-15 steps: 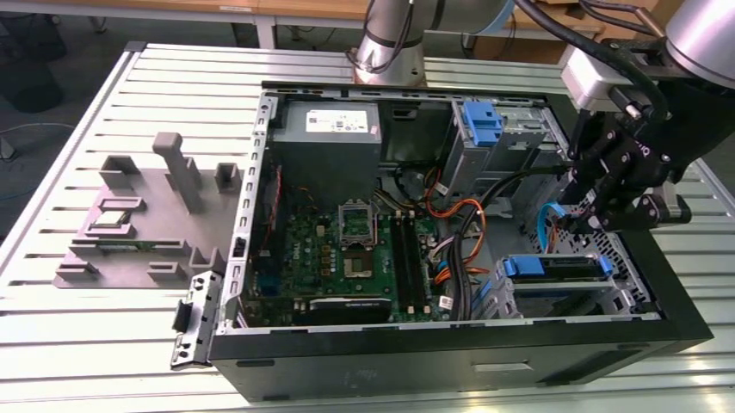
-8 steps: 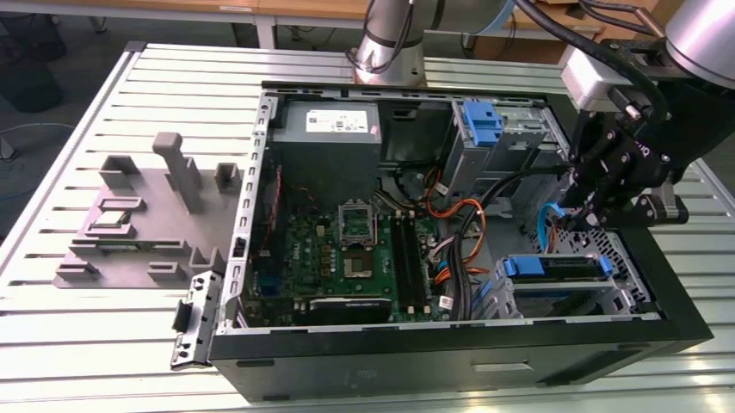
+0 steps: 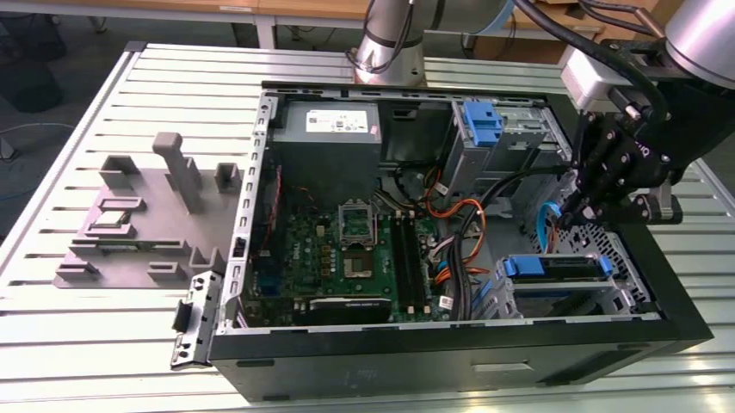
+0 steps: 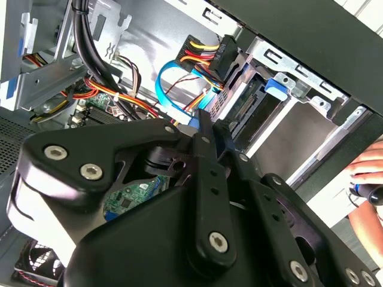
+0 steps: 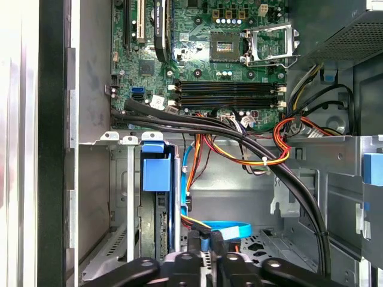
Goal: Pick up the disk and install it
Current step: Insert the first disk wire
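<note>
Near the hand closed on the end of the blue cable, the disk (image 3: 553, 268) stands edge-up in its bay (image 3: 574, 298), long axis across the exterior view.

The exterior view looks down from well off, high over the table (image 3: 69, 344) and open case (image 3: 460, 361). The first wrist view looks past the fingers (image 5: 194, 245) to the motherboard (image 5: 197, 54) beyond them. The second wrist view sits close behind the fingers (image 4: 205, 143), facing the drive cage (image 4: 299, 113). Both wrist views share the blue cable (image 5: 230, 229) by the fingers.
</note>
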### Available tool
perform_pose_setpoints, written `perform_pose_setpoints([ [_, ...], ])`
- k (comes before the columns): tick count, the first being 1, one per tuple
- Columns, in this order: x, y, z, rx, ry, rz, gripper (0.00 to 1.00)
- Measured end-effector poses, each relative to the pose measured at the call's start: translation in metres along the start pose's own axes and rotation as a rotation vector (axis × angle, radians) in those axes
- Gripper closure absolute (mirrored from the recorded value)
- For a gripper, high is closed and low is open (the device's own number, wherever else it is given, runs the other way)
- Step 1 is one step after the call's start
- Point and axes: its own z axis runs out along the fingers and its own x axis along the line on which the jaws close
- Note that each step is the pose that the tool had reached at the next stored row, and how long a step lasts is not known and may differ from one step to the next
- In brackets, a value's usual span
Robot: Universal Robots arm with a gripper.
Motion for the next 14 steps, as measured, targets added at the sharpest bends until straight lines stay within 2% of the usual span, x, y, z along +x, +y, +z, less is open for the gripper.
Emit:
perform_pose_setpoints([
  [1, 0.0, 0.0, 0.0, 0.0, 0.0, 0.0, 0.8],
  [9, 0.0001, 0.0, 0.0003, 0.0, -0.0001, 0.0, 0.8],
  [14, 0.003, 0.0024, 0.0003, 0.0012, -0.0001, -0.001, 0.8],
])
